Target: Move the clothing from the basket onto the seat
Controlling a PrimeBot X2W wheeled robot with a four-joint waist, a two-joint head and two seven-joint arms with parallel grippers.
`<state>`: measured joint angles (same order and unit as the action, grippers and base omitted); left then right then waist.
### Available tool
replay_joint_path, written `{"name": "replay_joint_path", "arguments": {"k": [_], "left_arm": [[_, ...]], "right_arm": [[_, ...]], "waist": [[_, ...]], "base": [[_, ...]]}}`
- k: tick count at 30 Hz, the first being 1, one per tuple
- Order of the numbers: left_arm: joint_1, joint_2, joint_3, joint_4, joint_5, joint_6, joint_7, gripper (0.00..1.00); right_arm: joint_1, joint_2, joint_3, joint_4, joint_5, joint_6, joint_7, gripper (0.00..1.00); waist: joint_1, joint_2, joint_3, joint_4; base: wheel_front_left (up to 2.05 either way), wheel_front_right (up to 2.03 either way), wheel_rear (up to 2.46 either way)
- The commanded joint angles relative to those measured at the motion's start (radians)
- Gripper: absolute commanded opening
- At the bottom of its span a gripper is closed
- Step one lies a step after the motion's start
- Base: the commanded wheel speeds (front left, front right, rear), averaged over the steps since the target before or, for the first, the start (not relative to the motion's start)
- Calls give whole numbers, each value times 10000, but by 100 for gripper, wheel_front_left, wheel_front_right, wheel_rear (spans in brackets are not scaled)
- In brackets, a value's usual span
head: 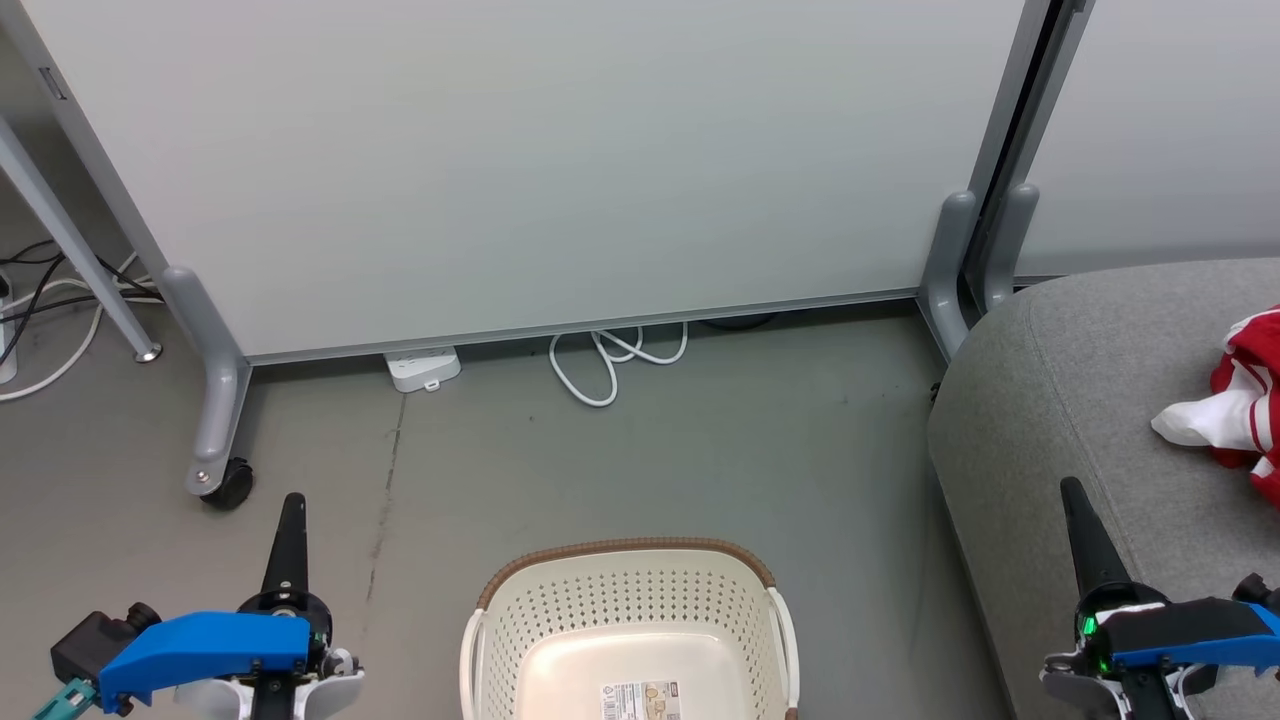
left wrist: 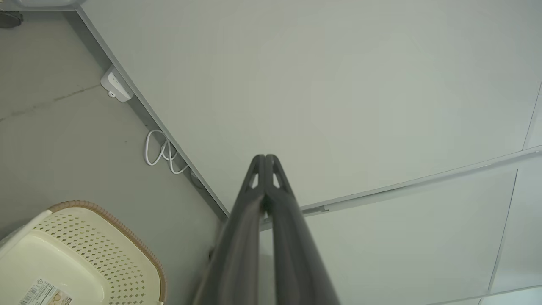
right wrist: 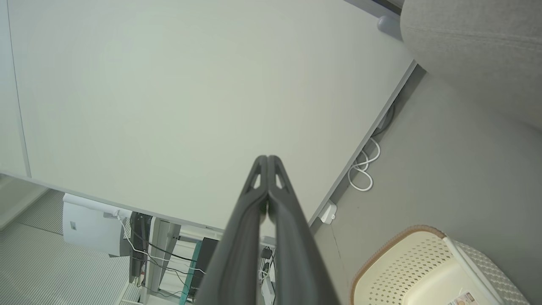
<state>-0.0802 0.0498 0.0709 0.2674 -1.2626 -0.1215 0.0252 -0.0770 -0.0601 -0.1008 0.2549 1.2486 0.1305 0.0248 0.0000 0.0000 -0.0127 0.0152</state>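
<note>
Head view: basket [head: 625, 548] visible floor bare, clothing [head: 1245, 400] on the seat [head: 1060, 380].
Lower left, left gripper [head: 292, 501] clenched, empty; basket bottom centre; lower right, right gripper [head: 1072, 487] clenched, empty; clothing lies up-right of it at the right edge, so the right arm is nearer.

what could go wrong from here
The basket looks empty, but its near part is cut off in the head view, so a garment could be missed.
The clothing lies bunched on the seat, partly out of frame; it might slip off unnoticed.
The white cable loops on the floor; rolling forward could snag it.
</note>
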Motion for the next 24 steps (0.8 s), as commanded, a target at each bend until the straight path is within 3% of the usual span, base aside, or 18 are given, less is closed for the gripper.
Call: {"name": "replay_joint_path", "arguments": {"k": [1, 24], "left_arm": [[-213, 9, 73, -106, -270, -63, 77, 0], [-307, 7, 310, -188, -2150, -103, 561, 0]], "right_arm": [[-198, 15, -25, -95, 316, 3, 75, 0], [-297, 71, -99, -109, 2249, 4, 562, 0]], "waist": [[0, 0, 6, -6], [0, 0, 86, -84]], "base": [[0, 0, 0], [0, 0, 0]]}}
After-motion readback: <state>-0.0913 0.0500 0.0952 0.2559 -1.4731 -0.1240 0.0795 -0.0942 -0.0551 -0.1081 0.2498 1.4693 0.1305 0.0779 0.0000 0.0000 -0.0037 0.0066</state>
